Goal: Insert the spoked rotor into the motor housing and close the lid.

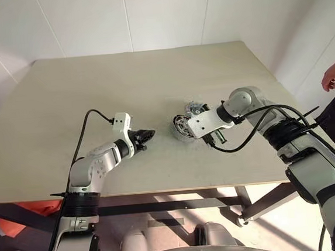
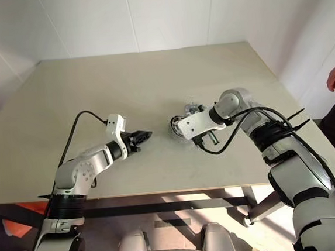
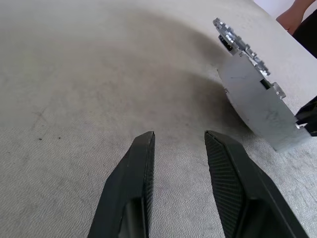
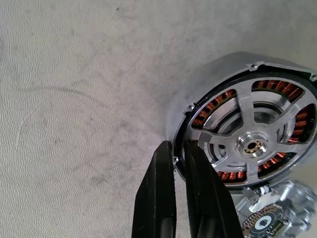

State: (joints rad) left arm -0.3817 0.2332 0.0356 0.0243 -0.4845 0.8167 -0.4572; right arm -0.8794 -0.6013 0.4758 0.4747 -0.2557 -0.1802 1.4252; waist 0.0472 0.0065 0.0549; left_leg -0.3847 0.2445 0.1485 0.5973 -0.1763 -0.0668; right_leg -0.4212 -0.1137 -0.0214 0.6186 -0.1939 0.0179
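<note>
Right gripper pinching the motor housing rim

Your housing sits mid-table, at 3 o'clock from the spread, empty left gripper. I judge that thin pinch could slip and tip it onto the lid touching it.

Motor housing is cut off by the right wrist view's edge on its far side from the right gripper. Silver part beside the fingers is cropped too, identity unclear. Person's hand cropped at frame edge.
</note>
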